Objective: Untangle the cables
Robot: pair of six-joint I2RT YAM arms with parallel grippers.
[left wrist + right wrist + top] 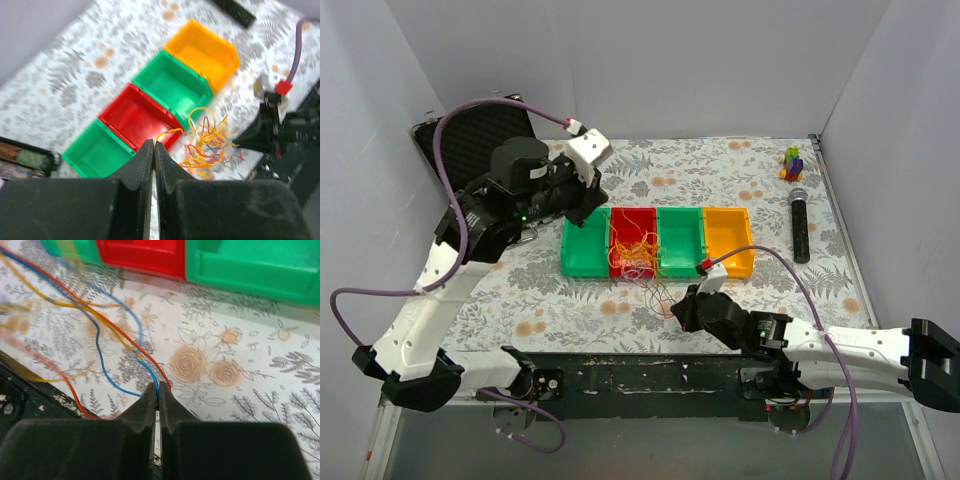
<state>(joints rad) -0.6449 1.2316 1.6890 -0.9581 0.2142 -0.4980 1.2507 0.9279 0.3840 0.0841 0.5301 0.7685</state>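
The cables (636, 260) are a clump of thin orange, yellow, red and blue wire loops lying over the front of the red bin (632, 232) and on the table before it; they also show in the left wrist view (210, 145). My left gripper (154, 145) is raised above the bins and shut on a yellow-orange strand (172, 132) that runs to the clump. My right gripper (158, 390), low near the table's front edge (665, 308), is shut on blue and red strands (150, 375) that stretch away to the upper left.
A row of bins stands mid-table: green (584, 246), red, green (680, 238), orange (730, 240). A black microphone (799, 224) and a small coloured toy (792, 162) lie at the right. A black case (475, 135) sits at the back left.
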